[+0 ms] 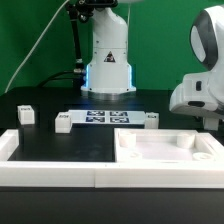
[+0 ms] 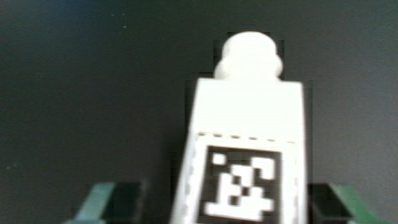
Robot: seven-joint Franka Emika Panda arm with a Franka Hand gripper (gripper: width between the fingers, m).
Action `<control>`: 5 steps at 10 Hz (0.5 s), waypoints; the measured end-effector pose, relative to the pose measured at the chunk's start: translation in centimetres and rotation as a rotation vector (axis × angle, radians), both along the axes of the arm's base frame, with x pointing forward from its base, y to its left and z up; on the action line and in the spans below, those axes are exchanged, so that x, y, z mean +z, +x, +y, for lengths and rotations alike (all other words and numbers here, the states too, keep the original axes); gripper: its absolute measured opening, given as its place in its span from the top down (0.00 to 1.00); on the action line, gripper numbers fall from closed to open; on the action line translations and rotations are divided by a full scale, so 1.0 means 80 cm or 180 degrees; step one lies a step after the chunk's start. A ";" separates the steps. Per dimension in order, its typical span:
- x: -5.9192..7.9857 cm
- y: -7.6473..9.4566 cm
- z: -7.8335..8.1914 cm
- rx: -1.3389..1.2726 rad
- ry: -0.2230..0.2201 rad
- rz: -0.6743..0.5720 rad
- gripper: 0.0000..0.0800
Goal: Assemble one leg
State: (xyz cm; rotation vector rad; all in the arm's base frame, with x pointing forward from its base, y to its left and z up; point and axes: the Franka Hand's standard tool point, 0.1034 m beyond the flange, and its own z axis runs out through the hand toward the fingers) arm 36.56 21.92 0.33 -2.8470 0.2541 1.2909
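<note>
In the wrist view a leg (image 2: pixel 246 110) lies on the black table, a white post with a rounded end and a black-and-white tag. My gripper (image 2: pixel 222 205) is open and straddles its tagged end. One dark fingertip (image 2: pixel 111 200) stands on each side, with a gap to the leg. In the exterior view the gripper is hidden behind the blurred white arm (image 1: pixel 200 80) at the right. Three other legs stand there: one far left (image 1: pixel 26 115), one (image 1: pixel 63 122) left of the marker board, one (image 1: pixel 150 121) right of it.
The wide white panel (image 1: pixel 165 148) with raised edges lies front right, against a white frame (image 1: pixel 50 168) along the table's front. The marker board (image 1: pixel 105 118) lies mid-table. The robot base (image 1: pixel 108 60) stands behind it.
</note>
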 end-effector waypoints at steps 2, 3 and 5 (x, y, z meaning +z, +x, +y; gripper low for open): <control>0.000 0.000 0.000 0.0000 0.0000 0.0000 0.64; 0.000 0.000 0.000 0.0000 0.0000 0.0000 0.64; 0.000 0.000 0.000 0.0000 0.0001 0.0000 0.64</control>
